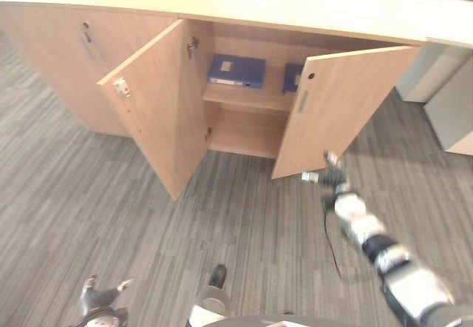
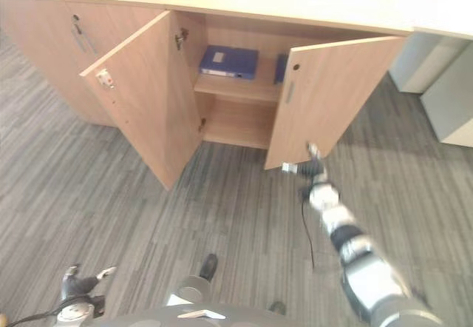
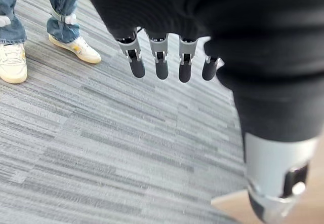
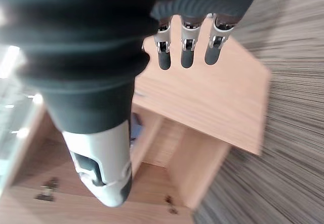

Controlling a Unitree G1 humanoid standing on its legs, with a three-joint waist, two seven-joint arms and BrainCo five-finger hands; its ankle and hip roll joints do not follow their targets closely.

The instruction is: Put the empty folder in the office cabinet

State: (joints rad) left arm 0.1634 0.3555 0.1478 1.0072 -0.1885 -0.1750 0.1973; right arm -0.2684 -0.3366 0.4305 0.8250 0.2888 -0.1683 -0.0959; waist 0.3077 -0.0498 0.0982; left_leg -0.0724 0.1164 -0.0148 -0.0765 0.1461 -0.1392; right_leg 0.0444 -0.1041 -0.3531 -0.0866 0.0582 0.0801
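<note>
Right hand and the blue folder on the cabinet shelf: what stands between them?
The cabinet's open right door stands between the right hand and the blue folder, as the left eye view shows.

Folder (image 1: 236,70) on cabinet shelf (image 1: 247,99)

I see a low office cabinet of pale matt wood laminate (image 1: 148,112), with smooth door faces, and on its shelf a flat blue folder with a slightly glossy plastic cover (image 1: 236,70). The floor is a grey striped carpet (image 1: 89,201) that looks rough and woven. My right hand (image 4: 185,49) has silver metal-looking fingers with dark matt tips, and its cover is dark, ribbed and rubber-like.
</note>
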